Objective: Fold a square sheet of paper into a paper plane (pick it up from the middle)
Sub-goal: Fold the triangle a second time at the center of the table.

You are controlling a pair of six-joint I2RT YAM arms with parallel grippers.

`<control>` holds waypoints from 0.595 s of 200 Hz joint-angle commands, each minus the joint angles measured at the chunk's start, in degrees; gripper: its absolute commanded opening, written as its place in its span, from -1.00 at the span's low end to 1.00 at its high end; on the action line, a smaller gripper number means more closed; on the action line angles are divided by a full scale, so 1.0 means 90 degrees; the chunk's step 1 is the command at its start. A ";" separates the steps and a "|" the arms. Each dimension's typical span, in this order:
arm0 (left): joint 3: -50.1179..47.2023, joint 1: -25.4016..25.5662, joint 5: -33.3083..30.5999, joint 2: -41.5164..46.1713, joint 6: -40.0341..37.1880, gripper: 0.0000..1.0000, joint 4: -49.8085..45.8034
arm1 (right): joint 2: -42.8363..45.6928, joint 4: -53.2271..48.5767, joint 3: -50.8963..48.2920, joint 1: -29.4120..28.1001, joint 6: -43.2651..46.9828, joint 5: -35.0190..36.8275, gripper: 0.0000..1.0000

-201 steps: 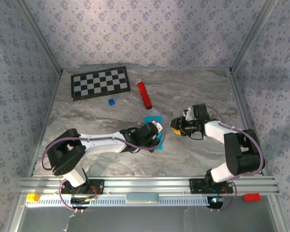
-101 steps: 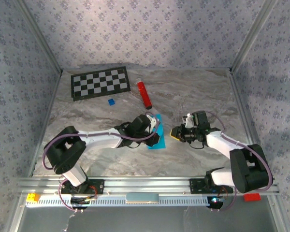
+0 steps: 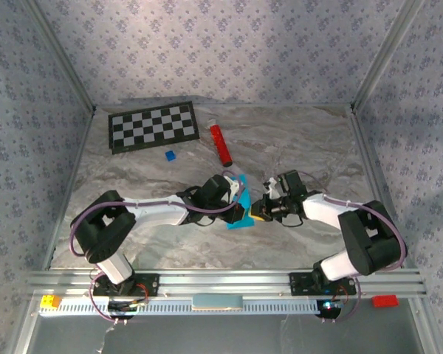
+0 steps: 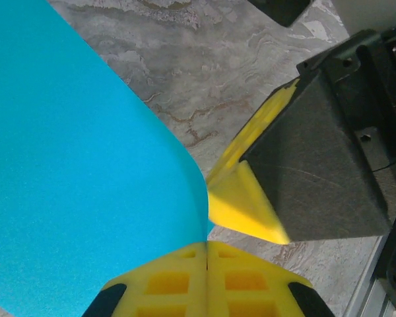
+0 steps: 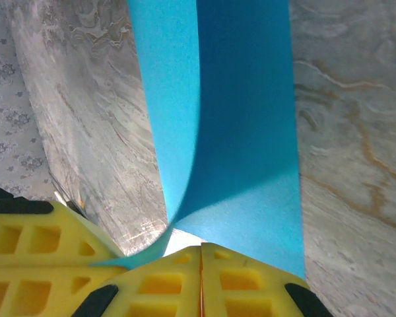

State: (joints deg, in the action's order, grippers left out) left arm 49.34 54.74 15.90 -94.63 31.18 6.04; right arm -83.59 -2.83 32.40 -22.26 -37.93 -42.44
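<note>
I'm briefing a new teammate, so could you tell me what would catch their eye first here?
The bright cyan sheet of paper stands out mid-table, pinched between the left gripper and right gripper, both shut on it. Behind it lie a red cylinder and, back left, a checkerboard.

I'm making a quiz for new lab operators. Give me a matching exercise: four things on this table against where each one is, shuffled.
Things:
A square sheet of paper
B red cylinder
C dark-blue block
D checkerboard

Places:
1 far left of the table
2 just right of the checkerboard
3 pinched by left claw and right claw
4 by the checkerboard's near edge

Pairs: A-3, B-2, C-4, D-1.
</note>
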 commanded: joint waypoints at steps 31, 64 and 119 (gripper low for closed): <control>0.0120 -0.0018 0.0079 -0.0062 0.0040 -1.00 0.0005 | -0.0608 -0.0227 0.0339 -0.0133 0.0162 0.0199 -0.85; 0.0111 -0.0025 0.0062 -0.0072 0.0060 -1.00 0.0019 | -0.0818 -0.0529 0.0401 -0.0191 0.0555 0.0459 -0.85; 0.0048 -0.0117 0.0032 -0.0062 0.0086 -1.00 -0.0007 | -0.0892 -0.1553 0.0515 -0.0340 0.1217 0.1627 -0.89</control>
State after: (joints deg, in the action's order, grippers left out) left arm 49.34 54.70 15.86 -94.63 31.22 6.04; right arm -90.65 -9.34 36.62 -24.99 -31.33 -35.64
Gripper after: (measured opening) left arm 0.046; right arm 0.064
